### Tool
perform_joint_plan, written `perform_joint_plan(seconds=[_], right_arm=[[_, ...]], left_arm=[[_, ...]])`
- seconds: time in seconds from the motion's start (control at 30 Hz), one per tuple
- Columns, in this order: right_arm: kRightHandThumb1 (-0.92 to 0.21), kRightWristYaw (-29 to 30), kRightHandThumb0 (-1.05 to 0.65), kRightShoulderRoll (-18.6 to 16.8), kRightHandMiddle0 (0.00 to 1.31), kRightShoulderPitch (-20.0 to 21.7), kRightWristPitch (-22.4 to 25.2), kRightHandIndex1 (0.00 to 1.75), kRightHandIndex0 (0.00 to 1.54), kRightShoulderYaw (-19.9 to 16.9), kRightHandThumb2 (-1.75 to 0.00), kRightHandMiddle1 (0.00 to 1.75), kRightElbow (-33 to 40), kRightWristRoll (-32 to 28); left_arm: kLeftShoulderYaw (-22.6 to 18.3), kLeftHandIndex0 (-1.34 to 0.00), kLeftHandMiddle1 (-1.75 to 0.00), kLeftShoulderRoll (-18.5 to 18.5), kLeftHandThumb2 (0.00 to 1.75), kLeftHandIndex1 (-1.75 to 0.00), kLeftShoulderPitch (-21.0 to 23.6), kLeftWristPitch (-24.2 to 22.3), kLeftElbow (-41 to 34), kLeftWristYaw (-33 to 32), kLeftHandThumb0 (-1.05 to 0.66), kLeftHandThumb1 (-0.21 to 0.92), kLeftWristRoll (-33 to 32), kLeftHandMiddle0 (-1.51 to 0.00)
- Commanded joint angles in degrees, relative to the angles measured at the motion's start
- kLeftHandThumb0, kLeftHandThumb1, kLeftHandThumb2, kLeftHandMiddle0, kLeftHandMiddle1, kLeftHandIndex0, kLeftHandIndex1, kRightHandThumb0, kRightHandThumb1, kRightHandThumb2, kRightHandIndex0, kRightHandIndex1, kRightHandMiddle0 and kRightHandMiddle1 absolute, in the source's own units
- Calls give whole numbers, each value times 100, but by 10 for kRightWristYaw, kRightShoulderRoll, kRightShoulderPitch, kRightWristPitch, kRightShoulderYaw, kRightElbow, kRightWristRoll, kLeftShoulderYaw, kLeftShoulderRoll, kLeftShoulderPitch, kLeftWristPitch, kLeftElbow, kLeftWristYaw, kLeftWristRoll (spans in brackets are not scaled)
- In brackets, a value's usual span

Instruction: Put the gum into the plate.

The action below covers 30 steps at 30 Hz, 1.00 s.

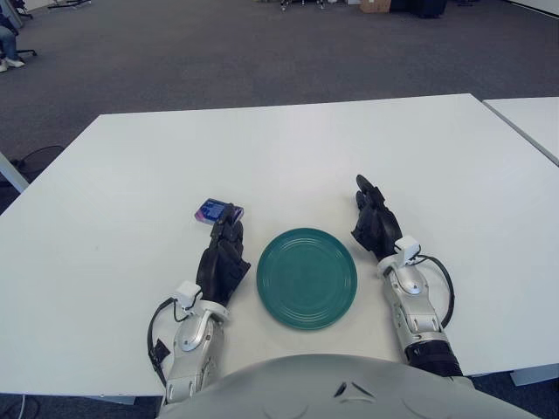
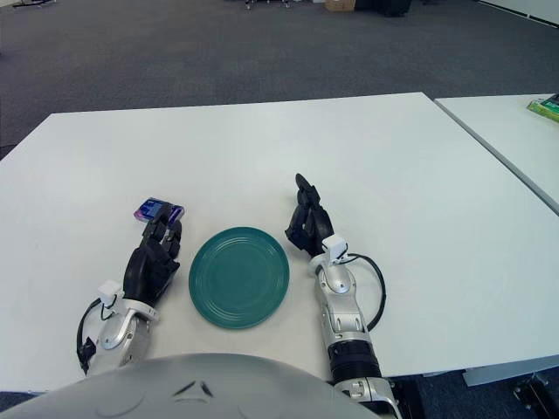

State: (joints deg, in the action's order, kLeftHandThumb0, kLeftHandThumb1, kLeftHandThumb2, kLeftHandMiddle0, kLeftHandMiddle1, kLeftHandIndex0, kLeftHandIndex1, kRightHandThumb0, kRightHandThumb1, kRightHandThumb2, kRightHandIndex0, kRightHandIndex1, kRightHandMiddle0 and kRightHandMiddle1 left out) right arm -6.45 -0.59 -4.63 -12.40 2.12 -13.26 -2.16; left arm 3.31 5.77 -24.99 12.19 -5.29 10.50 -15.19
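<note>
On the white tabletop point(image 1: 288, 148) before us sits a green plate point(image 1: 307, 278), and up and to its left lies the gum point(image 1: 217, 210), a small flat purple-blue pack, well clear of the plate's rim. Our left hand point(image 1: 224, 257) lies between the plate's left edge and the pack, its fingertips point(image 1: 231, 216) reaching the pack's near side; we cannot tell whether they touch it or only overlap it in view, and the pack is not lifted. The fingers look loosely bent and hold nothing yet. Our right hand point(image 2: 308, 224) shows just right of the plate, fingers extended and relaxed, holding nothing (it seems idle for now).

We judge the pack to be light and fairly stiff, a thin cardboard or foil box with a smooth wrapper that may slide on the tabletop if pushed rather than pinched. It should take a firm squeeze without harm. Taking it across its short width, thumb against the opposing fingers on the long edges, looks best to us.

Its long axis runs roughly left to right, slightly tilted, lying flat with a broad face up.
</note>
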Motion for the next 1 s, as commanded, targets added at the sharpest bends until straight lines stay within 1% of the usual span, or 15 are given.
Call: perform_joint_plan(seconds=[0.0,0.13,0.2,0.23,0.3,0.33,0.37,0.43,0.53,0.63,0.7,0.83,0.97], right_arm=[[-92,5,-80,0,0,-22,41,0,2,0,-108,14,-24,2],[-92,6,-80,-2,0,-19,43,0,1,0,-108,14,-28,2],[-92,7,-80,-2,0,-16,43,0,1,0,-108,14,-32,3],[-92,8,-80,-3,0,-14,42,0,1,0,-108,14,-37,3],[-92,7,-79,-5,0,-9,43,0,1,-1,-107,14,-46,0],[-92,5,-79,-6,0,-6,45,0,1,-2,-107,14,-50,-3],[-92,4,-79,-6,0,-4,47,0,1,-2,-106,14,-53,-4],[-92,3,-79,-8,0,2,48,0,0,-2,-104,13,-63,-6],[-92,5,-79,-9,0,10,47,0,0,0,-103,11,-75,-4],[-92,8,-79,-10,0,16,43,0,0,1,-101,9,-84,0],[-92,9,-79,-10,0,20,40,0,0,3,-101,9,-91,3],[-92,11,-79,-9,0,27,35,0,0,6,-101,8,-101,8],[-92,14,-79,-11,0,33,31,0,0,5,-100,8,-111,11]], left_arm=[[-7,0,-1,9,110,-19,7,-5,-3,2,-105,92,-21,-9],[-11,0,-2,18,106,-29,11,1,-13,-9,-104,92,-25,-12],[-10,0,-2,24,102,-42,15,0,-35,-30,-101,92,-5,-16],[-9,0,-2,26,102,-45,19,-3,-49,-44,-100,92,9,-17],[-3,0,-4,32,97,-64,41,-13,-81,-81,-95,92,55,-25],[1,0,-4,34,95,-68,54,-18,-96,-98,-94,92,79,-26],[4,-1,-5,35,92,-75,62,-21,-104,-108,-92,92,93,-31],[8,-2,-6,31,87,-84,77,-18,-112,-122,-88,92,118,-37],[9,-3,-7,18,80,-89,94,-16,-124,-132,-84,92,134,-41],[6,-5,-8,8,68,-91,107,-17,-134,-135,-79,92,140,-44],[0,-5,-9,-2,63,-92,117,-21,-142,-133,-77,92,142,-45],[-29,-5,-10,-39,56,-93,142,-39,-152,-114,-73,92,137,-48],[-56,-6,-12,-79,56,-94,174,-64,-141,-90,-73,92,132,-50]])
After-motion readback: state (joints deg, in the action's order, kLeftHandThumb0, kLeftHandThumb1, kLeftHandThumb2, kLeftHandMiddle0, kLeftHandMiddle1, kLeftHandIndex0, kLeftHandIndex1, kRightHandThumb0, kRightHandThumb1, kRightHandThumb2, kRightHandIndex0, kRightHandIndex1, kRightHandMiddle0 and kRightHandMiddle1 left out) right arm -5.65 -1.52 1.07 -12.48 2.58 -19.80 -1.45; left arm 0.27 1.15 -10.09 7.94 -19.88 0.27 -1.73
